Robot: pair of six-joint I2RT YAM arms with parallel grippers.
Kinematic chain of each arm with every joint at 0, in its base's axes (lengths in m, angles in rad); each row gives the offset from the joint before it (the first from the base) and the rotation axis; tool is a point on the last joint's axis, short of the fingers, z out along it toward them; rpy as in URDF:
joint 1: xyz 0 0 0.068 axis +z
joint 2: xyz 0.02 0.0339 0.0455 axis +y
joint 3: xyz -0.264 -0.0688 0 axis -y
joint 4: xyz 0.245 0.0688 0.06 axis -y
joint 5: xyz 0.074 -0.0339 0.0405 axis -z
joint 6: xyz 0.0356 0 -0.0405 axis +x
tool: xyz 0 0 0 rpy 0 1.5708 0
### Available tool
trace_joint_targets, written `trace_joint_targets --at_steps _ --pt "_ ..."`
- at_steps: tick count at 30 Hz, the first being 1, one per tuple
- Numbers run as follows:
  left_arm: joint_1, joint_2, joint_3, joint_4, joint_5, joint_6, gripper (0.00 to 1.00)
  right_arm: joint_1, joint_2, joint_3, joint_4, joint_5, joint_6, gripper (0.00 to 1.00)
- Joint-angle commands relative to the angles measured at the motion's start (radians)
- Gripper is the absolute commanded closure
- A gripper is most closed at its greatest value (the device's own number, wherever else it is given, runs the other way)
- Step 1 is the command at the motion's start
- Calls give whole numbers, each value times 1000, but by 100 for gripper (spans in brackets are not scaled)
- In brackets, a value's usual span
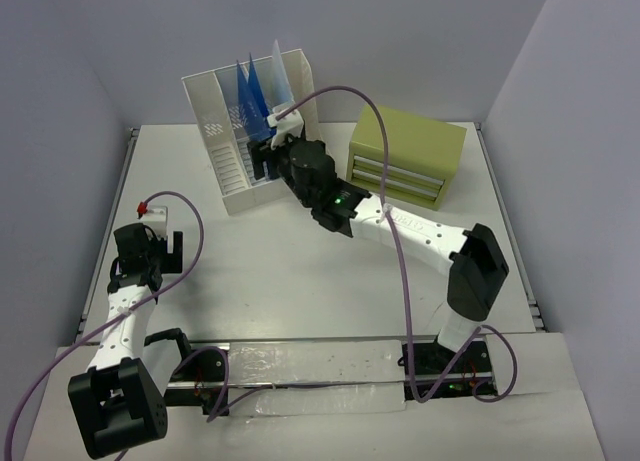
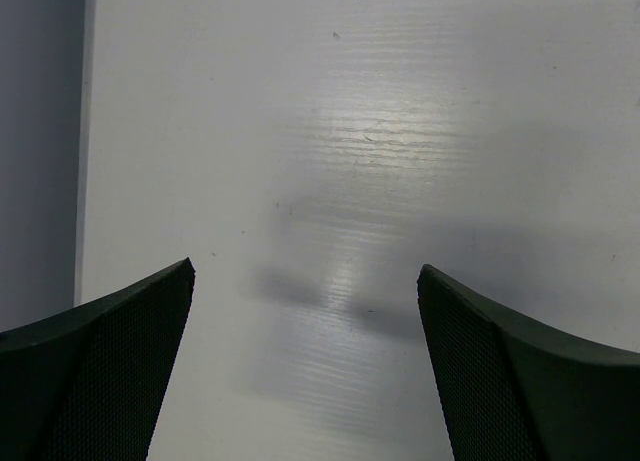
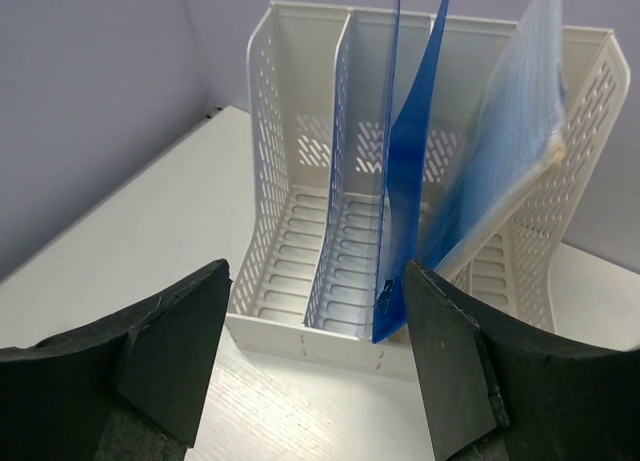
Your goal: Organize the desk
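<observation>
Desk (image 1: 300, 281): white, shiny, filled the floor between pale grey walls. Rack (image 1: 222, 131) stood far centre, green drawer box (image 1: 405, 156) far right. Left gripper (image 2: 305, 276) gaped fully over bare desk at near left, empty. Right gripper (image 3: 315, 271) stood open at the rack's front, gripping nothing; blue folder (image 3: 405, 211) just beside its right finger.

Robot lab: blank partition walls (image 1: 420, 31) around white desk (image 1: 280, 271)

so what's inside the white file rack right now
Two dark blue folders and a paler translucent one stand in the file rack; its leftmost slot is bare. The folders hide much of the other slots.
</observation>
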Motion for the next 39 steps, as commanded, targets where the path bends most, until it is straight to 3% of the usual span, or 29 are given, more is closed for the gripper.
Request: trace_joint_targets --at_steps 1,8,20,23,30,35,39 --pt "5 -8 23 13 23 7 1 -3 -96 -23 21 -13 31 20" --pt "5 -21 20 11 26 9 1 -15 5 80 -71 29 31 12" --pt "6 -11 23 10 29 10 1 -68 164 212 -143 -7 78 18" --pt "5 -10 23 10 29 9 1 -68 197 233 -131 -51 68 29" --pt "5 -19 24 5 38 9 1 -78 276 361 -185 -37 52 75" --pt "6 -31 22 -2 45 10 1 -75 225 372 -209 -47 48 94" --pt "5 -32 22 -2 41 10 1 -74 189 373 -235 -54 57 100"
